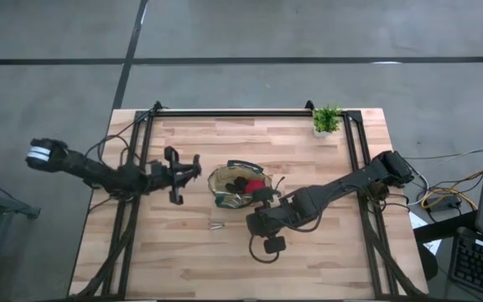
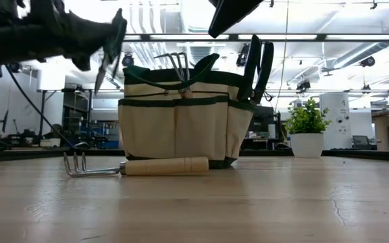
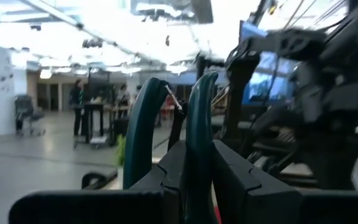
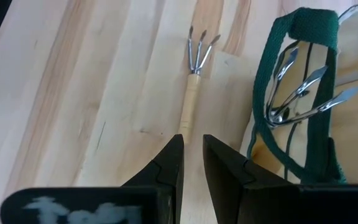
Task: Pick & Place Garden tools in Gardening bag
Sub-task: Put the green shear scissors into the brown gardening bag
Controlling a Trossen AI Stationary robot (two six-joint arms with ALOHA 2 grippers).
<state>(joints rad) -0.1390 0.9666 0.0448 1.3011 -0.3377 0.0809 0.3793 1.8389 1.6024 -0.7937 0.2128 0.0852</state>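
The tan gardening bag [image 1: 236,185] with green trim stands mid-table. A rake [image 2: 175,65] and dark-handled shears [image 2: 258,62] stick out of its top. A wooden-handled rake [image 2: 138,166] lies flat on the table just in front of the bag [image 2: 181,125]. My left gripper [image 1: 189,170] hovers left of the bag, shut on teal-handled pruning shears [image 3: 166,124]. My right gripper [image 4: 193,155] hangs above the table near the bag's front right, pointing down at the loose rake [image 4: 195,78]. It is shut but for a thin slit, with nothing between its fingers. My left gripper pinches one teal handle [image 3: 197,158] of the pruning shears between its two fingers. The other handle [image 3: 137,134] stands free beside one finger. The fingers lie roughly level, coming from the table's left. The shears are lifted clear of the table and lie across the fingers.
A small potted plant [image 1: 327,120] stands at the far right corner. Black frame rails [image 1: 225,112] run along the far edge and both sides. Bare wood lies along the near edge in front of the loose rake [image 1: 217,226].
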